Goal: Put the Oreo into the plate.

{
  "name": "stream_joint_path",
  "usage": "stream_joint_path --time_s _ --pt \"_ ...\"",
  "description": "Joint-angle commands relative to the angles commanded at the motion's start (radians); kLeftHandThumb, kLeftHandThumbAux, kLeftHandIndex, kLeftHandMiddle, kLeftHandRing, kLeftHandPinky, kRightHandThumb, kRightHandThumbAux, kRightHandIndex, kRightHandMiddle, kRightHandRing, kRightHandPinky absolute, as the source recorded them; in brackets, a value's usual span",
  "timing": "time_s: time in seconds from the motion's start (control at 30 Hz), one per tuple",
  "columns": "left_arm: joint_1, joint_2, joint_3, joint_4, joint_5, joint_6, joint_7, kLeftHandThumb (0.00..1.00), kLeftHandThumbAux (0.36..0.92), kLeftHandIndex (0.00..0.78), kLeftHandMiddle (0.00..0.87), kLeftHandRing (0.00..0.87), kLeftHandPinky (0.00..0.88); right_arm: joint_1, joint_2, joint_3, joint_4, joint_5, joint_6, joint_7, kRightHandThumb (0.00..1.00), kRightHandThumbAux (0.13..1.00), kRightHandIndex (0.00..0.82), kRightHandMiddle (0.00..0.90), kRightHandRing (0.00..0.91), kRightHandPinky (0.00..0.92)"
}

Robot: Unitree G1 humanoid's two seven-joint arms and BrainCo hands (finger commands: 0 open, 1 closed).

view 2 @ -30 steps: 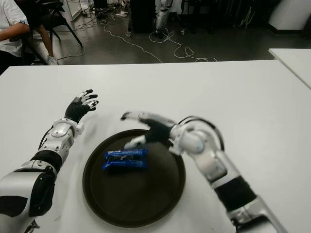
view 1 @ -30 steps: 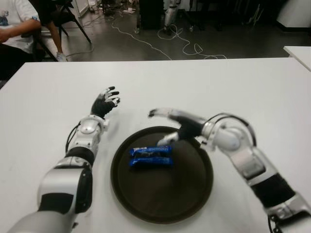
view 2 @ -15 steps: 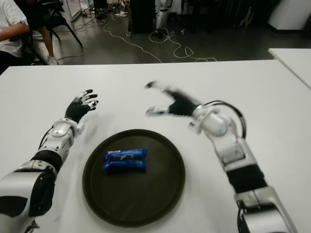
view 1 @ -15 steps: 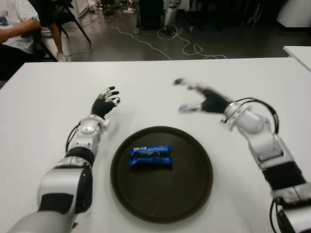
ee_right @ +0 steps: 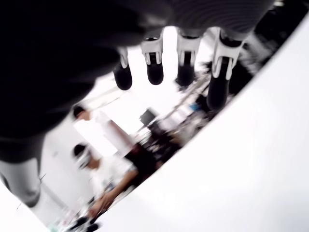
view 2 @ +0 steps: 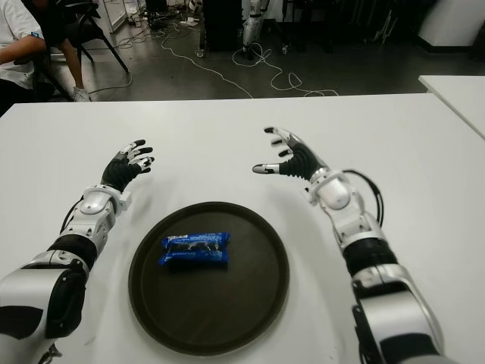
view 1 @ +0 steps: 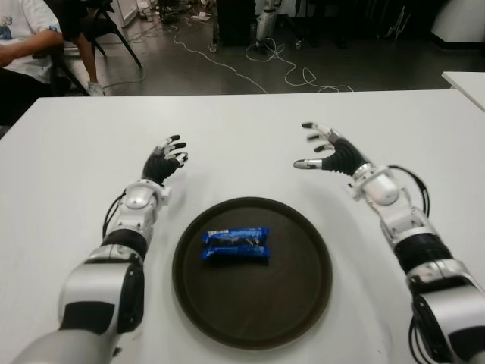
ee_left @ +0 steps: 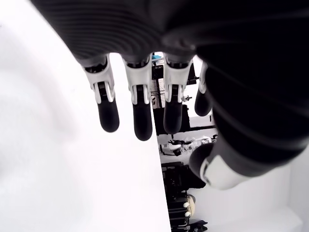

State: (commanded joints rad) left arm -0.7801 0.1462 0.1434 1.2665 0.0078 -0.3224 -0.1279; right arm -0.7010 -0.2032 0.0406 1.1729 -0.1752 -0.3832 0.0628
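The blue Oreo pack (view 1: pixel 235 245) is seen lying inside the dark plate (view 1: pixel 295 303) on the white desk (view 1: pixel 76 152). Nothing is held by either hand: right hand (view 1: pixel 330 152) and left hand (view 1: pixel 164 160) are spread above the desk.

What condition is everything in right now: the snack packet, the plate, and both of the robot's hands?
Oreo packet: sealed, lying flat inside the plate.
Plate: on the white table, holding only the packet.
Left hand: open, empty, left of the plate.
Right hand: open, fingers spread, empty, beyond the plate's right side.
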Motion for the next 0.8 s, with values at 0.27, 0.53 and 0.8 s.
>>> stream_joint_path --time_s 0.27,0.53,0.8 --pt "-0.002 0.001 0.002 0.001 -0.003 0.017 -0.013 0.069 0.709 0.123 0.184 0.2 0.239 -0.065 0.043 -0.194 0.091 0.217 0.113 0.133 0.118 0.621 0.22 0.361 0.423 0.483" --pt "-0.001 0.004 -0.002 0.0 0.003 0.019 -0.02 0.059 0.704 0.12 0.19 0.206 0.239 -0.087 0.033 -0.222 0.114 0.229 0.111 0.16 0.097 0.597 0.236 0.375 0.447 0.501" --pt "-0.001 0.006 0.001 0.002 0.001 0.014 -0.033 0.046 0.702 0.119 0.194 0.213 0.253 -0.085 0.031 -0.226 0.117 0.226 0.112 0.159 0.082 0.597 0.239 0.373 0.448 0.503"
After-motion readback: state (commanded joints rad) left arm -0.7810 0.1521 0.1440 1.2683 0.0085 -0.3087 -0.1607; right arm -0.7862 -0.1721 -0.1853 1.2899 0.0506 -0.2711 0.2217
